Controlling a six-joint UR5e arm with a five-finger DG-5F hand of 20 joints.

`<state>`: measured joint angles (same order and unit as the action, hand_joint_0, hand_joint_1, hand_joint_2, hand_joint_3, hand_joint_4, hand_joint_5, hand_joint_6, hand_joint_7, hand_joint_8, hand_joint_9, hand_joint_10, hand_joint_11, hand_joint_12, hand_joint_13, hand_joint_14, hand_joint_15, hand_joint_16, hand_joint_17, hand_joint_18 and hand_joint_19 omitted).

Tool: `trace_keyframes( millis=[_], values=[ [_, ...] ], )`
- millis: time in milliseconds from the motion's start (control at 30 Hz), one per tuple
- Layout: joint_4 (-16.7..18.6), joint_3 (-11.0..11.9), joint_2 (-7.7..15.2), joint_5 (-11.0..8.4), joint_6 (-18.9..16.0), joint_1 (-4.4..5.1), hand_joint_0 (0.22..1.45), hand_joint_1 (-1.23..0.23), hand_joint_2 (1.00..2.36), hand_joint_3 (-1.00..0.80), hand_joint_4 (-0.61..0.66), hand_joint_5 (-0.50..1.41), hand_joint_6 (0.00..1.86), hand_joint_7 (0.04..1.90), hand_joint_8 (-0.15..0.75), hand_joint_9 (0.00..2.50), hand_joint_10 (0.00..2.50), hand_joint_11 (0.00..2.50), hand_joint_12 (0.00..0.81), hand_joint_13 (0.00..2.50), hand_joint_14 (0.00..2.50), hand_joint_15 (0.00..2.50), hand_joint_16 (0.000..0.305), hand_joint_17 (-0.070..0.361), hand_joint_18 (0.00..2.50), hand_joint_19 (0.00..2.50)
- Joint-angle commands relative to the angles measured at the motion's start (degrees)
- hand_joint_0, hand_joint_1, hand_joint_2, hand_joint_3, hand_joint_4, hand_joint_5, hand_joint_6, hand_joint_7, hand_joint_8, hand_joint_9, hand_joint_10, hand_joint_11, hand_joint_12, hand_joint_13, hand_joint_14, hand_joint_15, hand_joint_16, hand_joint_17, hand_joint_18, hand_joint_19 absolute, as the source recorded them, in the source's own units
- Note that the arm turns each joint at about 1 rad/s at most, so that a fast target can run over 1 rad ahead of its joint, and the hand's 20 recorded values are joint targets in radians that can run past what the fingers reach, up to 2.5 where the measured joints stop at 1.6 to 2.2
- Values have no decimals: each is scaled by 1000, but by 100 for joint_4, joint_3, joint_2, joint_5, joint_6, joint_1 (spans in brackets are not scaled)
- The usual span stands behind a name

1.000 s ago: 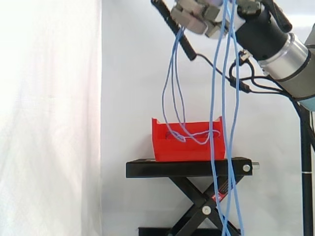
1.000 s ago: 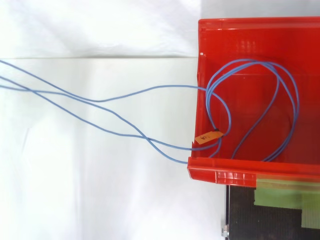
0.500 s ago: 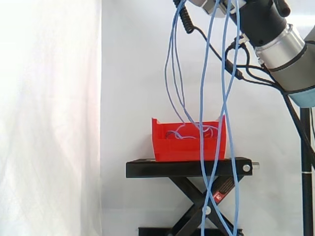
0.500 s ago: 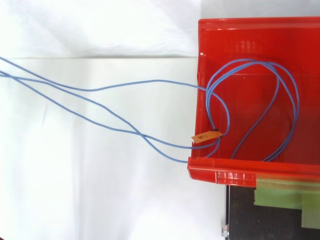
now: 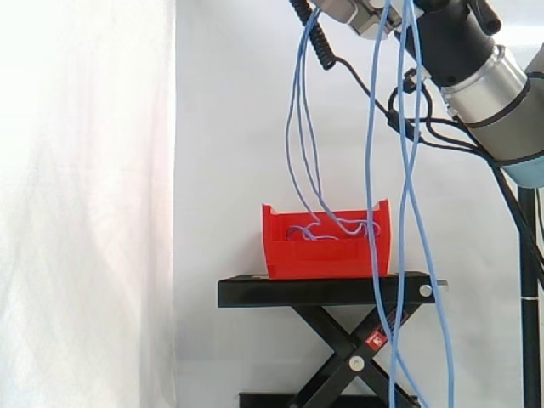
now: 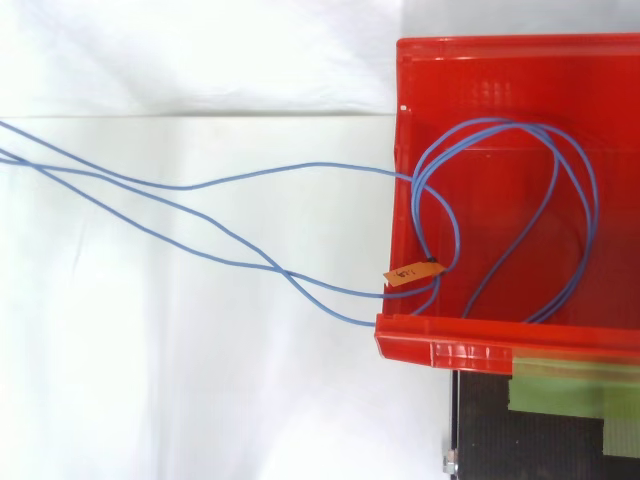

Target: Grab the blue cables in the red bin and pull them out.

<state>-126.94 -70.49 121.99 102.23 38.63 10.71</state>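
1. Loops of the blue cables (image 6: 290,167) are seen lying in the red bin (image 5: 323,259). In the top view, other strands are draped over its wall toward 9 o'clock.
2. In the side view the strands are strung up to the hand (image 5: 361,15), at 1 o'clock above the bin. Whether it is closed on them cannot be told.
3. The pulling-out step is judged to be partly done.
4. Next, a higher lift is likely needed, so the loops are dragged clear of the bin.

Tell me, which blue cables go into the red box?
The left pair, drooping from the hand into the red bin; the other cables hang past it, below the stand.
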Motion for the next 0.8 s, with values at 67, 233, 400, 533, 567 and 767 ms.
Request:
trace_keyframes(
  millis=[67,233,400,533,567,767],
  values=[
    [29,0,0,667,861,-7,901,-958,1000,-1000,-12,1032,5,881,162,1274,262,1740,289,869,2469,1235,37,83,1171,1692],
    [416,-185,0,1045,1380,2,903,-958,1000,-1000,-11,1032,6,887,161,1275,261,1728,297,872,2469,1234,36,81,1168,1699],
    [1884,-809,0,1045,1432,19,904,-958,1000,-1000,-12,1032,6,888,164,1277,260,1730,293,874,2458,1243,37,83,1169,1690],
    [3053,-1178,0,869,1186,37,903,-959,1000,-1000,-12,1033,6,881,164,1275,262,1741,293,873,2459,1239,36,81,1168,1691],
    [3079,-1178,-9,640,870,37,903,-959,1000,-1000,-13,1033,6,884,164,1275,262,1741,293,872,2461,1237,36,81,1169,1693],
    [2042,-1169,-9,-1091,-1090,98,902,-959,1000,-1000,-11,1033,6,889,156,1273,259,1739,289,870,2461,1234,36,81,1169,1696]
  ],
)
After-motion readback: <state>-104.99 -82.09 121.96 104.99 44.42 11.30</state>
